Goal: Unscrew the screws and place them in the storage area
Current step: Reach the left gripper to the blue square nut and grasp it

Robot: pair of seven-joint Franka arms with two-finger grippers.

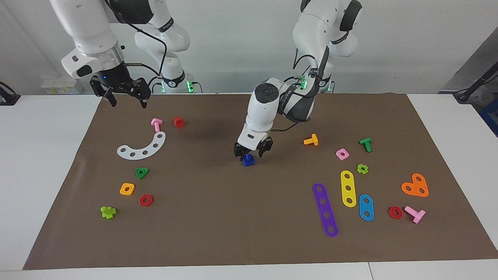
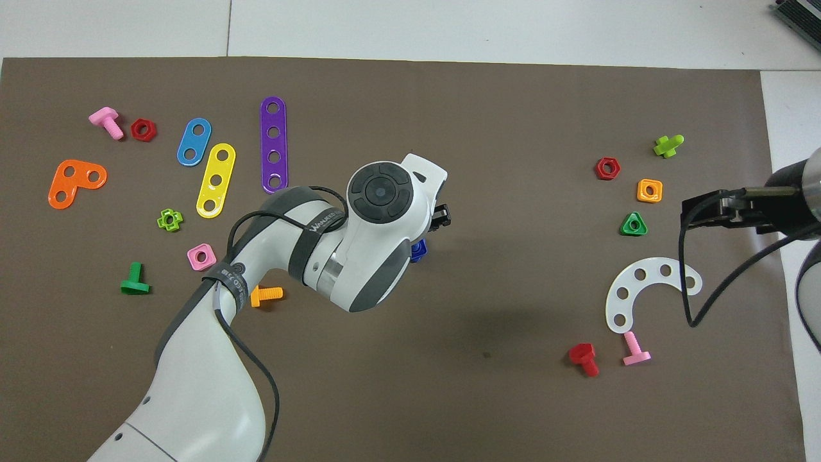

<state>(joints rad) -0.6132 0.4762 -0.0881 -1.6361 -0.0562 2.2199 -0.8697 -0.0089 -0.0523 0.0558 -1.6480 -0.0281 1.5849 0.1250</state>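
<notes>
I see the left gripper (image 1: 253,151) low at mid-mat, fingers spread partway, still above the dark-blue screw (image 1: 248,160) on the brown mat (image 1: 241,233); they do not grip it. Nothing crowds it: the nearest piece is the orange bolt (image 1: 311,140), toward the left arm's end. Well apart, the right gripper (image 1: 125,95) waits raised and open over the right side of the mat.
</notes>
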